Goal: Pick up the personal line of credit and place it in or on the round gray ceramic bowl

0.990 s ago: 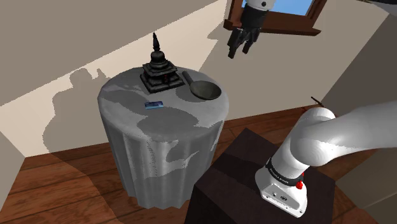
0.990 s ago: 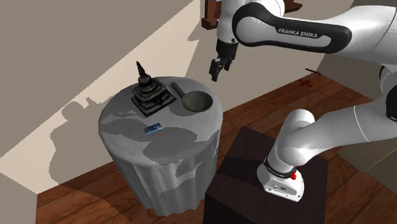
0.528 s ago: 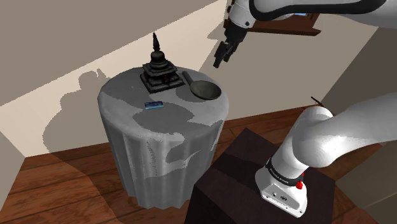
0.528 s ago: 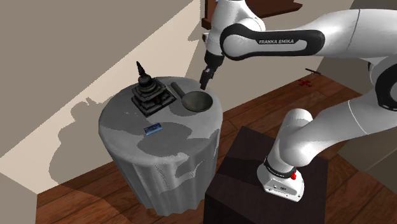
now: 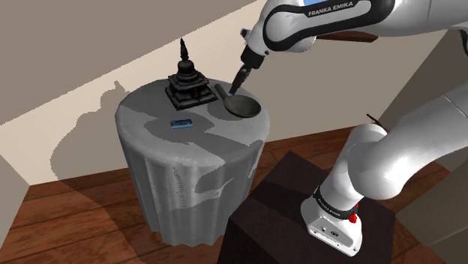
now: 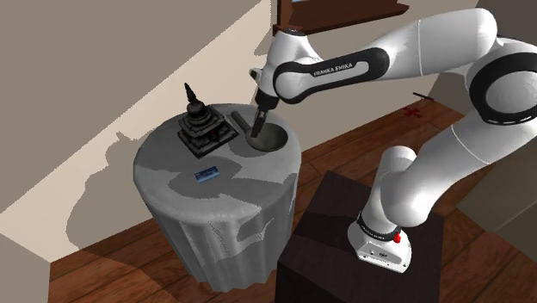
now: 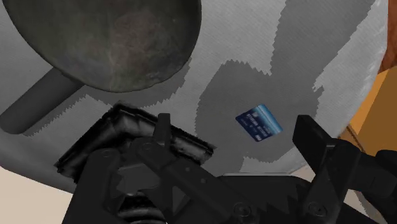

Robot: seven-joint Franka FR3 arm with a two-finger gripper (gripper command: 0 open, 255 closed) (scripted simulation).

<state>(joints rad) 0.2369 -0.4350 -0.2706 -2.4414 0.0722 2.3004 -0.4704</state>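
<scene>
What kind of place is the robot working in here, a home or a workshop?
Probably a room in a home: it has a wooden plank floor, plain beige walls, and a round table draped in grey cloth, with a dark tiered ornament standing on it.

The pincer [image 5: 235, 87] hangs just above the dark bowl [image 5: 246, 109] on the draped surface [image 5: 150, 129]. A blue card [image 5: 181, 123] lies flat near a dark ornament [image 5: 188, 81].

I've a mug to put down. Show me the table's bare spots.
Free: the front of the table in the shoulder view, from the blue card and the bowl to the near edge. Crowded: the back, where the dark ornament, bowl and gripper cluster.
</scene>
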